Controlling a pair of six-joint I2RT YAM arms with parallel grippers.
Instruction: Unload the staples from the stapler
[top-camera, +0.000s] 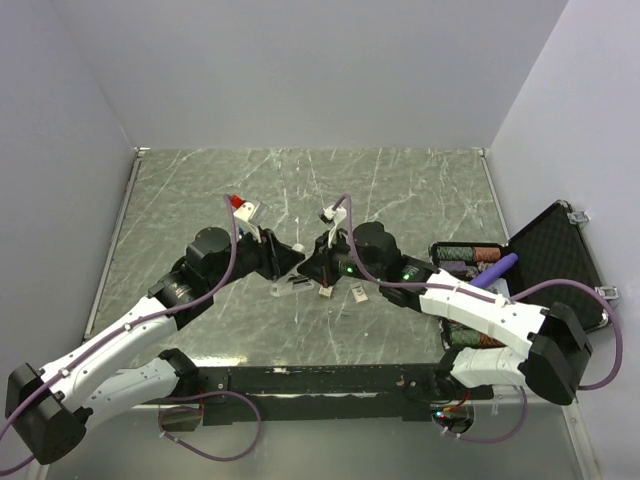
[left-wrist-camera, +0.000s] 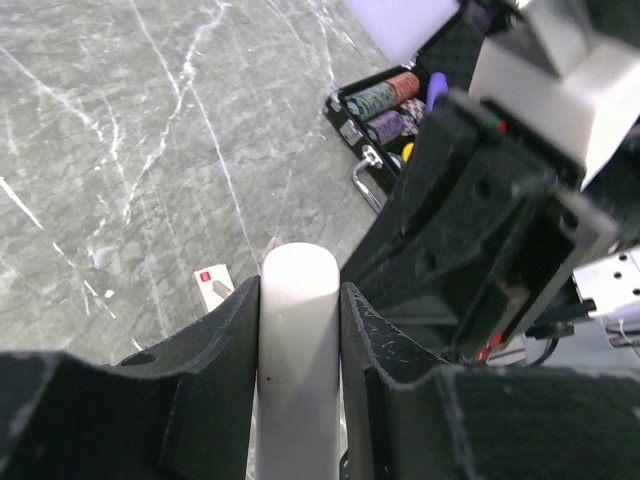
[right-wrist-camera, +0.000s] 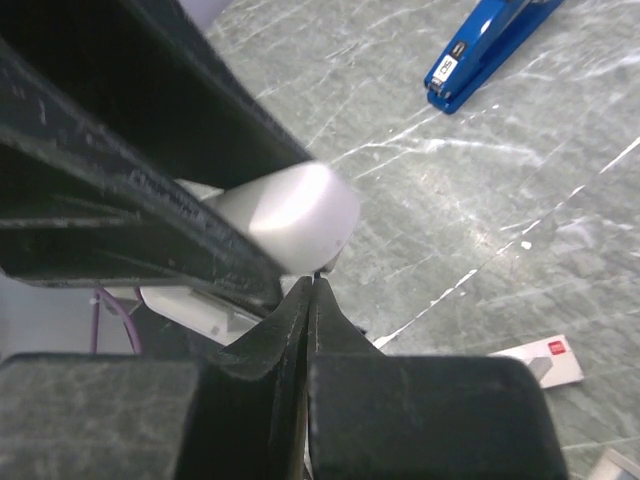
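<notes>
My left gripper is shut on the stapler, held above the middle of the table. Only its whitish-grey rounded bar shows between the black fingers; more of its whitish body shows below the grippers. My right gripper faces it, jaws pressed shut, its tips right at the bar's rounded end. A tiny dark speck sits at those tips; what it is I cannot tell. The right gripper's black body fills the right of the left wrist view.
A blue oblong stapler-like tool lies on the marble beyond the grippers. Small beige boxes with a red mark lie below the grippers. An open black case holding chip rolls stands at the right edge.
</notes>
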